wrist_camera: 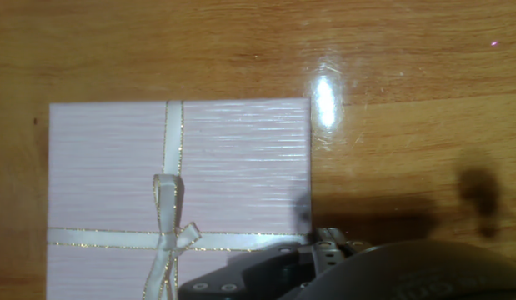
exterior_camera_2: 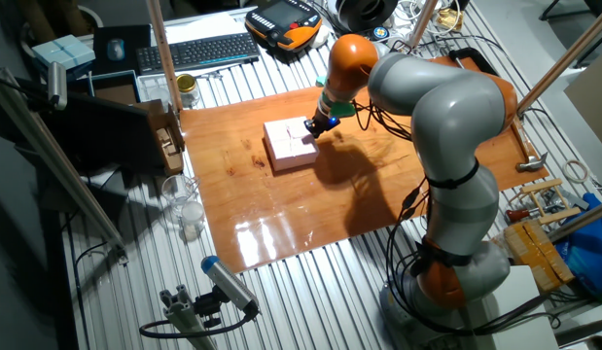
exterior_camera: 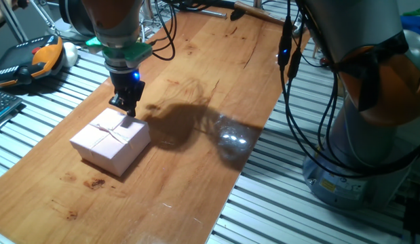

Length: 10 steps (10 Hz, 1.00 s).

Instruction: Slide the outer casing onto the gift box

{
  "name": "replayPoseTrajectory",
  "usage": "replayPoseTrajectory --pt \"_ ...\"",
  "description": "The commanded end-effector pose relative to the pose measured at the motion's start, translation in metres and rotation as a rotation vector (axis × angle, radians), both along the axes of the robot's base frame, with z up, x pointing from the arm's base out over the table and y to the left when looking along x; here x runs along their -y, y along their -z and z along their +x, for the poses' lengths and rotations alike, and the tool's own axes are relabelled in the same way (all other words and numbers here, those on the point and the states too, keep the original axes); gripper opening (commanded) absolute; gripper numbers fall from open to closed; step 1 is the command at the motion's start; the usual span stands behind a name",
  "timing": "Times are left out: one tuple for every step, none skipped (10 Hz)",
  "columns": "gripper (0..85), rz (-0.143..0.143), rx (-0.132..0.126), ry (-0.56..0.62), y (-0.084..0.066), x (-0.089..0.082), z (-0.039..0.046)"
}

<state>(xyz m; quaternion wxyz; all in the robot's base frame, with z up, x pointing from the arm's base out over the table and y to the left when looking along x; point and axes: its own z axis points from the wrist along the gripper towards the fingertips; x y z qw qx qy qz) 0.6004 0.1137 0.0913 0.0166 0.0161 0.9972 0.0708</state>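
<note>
Gripper [exterior_camera: 130, 112] down at far corner of outer casing [exterior_camera: 109, 141]; fingertips at or just above pink top near ribbon bow [exterior_camera: 114, 130], contact not clear. Fingers fully shut; nothing seen held. Casing sits as closed square package on wooden board [exterior_camera: 196, 88], toward left side. Gift box tray not visible. Grey-orange arm [exterior_camera_2: 446, 107] arched over board.

Long wooden counter [exterior_camera_2: 281, 209] on a slatted metal bench, black keyboard [exterior_camera_2: 196, 51], orange-and-black handheld pendant [exterior_camera_2: 284, 21], small glass jar [exterior_camera_2: 188, 90], hammer [exterior_camera_2: 527, 158]
</note>
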Motion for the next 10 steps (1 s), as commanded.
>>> replayPoseTrajectory --pt "0.0 0.0 -0.003 0.0 -0.0022 -0.0001 0.0" --pt "0.0 0.0 -0.006 0.001 -0.0042 -0.0007 -0.0005" --pt "0.0 0.0 -0.008 0.002 -0.006 -0.0013 -0.0012" --pt "0.0 -0.001 -0.008 0.002 -0.0061 -0.0013 -0.0011" --pt "0.0 -0.001 -0.007 0.002 -0.0055 -0.0012 -0.0008" --pt "0.0 -0.003 -0.005 0.003 -0.005 -0.0012 -0.0006" --pt "0.0 -0.001 -0.005 0.003 -0.005 -0.0012 -0.0007" --pt "0.0 -0.001 -0.005 0.003 -0.0061 -0.0013 -0.0013" --pt "0.0 -0.001 -0.007 0.004 -0.0079 -0.0016 -0.0024" --pt "0.0 -0.001 -0.01 0.005 -0.0095 -0.0023 -0.0033"
